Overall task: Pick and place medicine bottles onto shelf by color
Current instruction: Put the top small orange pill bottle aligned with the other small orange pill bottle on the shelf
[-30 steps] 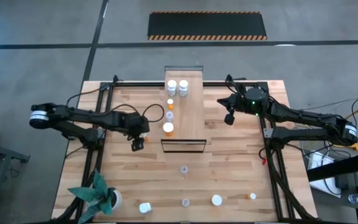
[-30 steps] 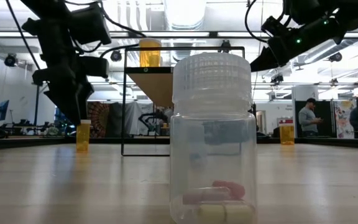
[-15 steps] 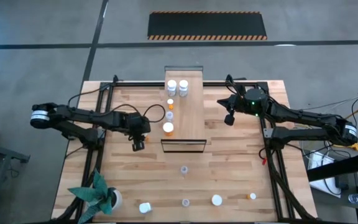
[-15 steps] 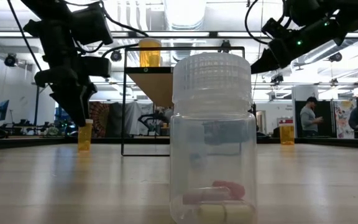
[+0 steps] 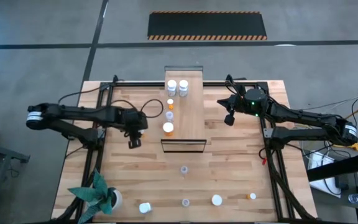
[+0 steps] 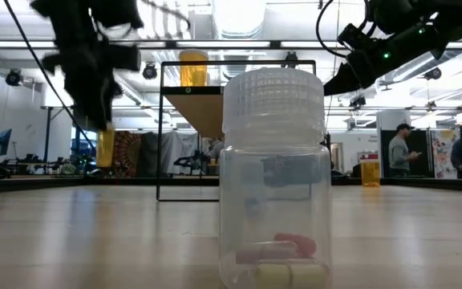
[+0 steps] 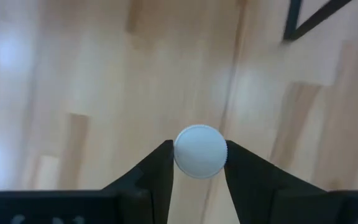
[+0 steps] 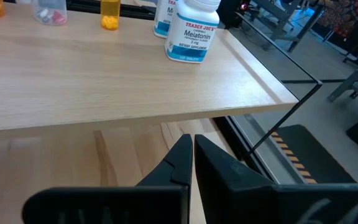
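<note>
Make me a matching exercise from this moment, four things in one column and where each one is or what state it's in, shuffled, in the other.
Things:
1. left gripper
2. right gripper
3. two white bottles
4. clear bottle with capsules

States or places:
A. on the shelf, at its far end
B. shut, empty, beside the shelf
C. standing on the table, closest to the low camera
D. shut on an orange bottle, off the table

Pairs: 1-D, 2-B, 3-A, 4-C
</note>
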